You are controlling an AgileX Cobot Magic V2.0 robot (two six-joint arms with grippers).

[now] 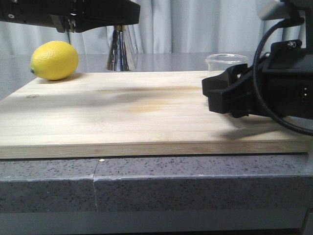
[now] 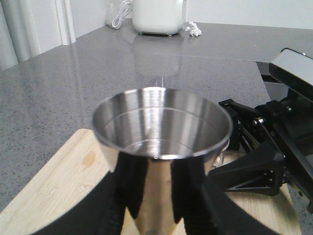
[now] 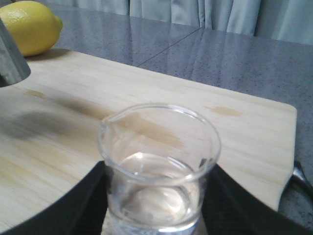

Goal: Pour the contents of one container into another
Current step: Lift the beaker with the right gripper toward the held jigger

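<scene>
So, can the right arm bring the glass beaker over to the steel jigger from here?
Probably yes. The small clear glass beaker sits between the right end effector fingers, and only bare wooden board lies toward the polished steel jigger; the yellow lemon is off to the side.

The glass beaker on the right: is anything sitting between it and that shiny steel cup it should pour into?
Nothing visible does. Between the beaker at the right and the steel jigger at the back left lies only bare wooden board. The lemon sits farther left, beyond the jigger and off that path.
</scene>
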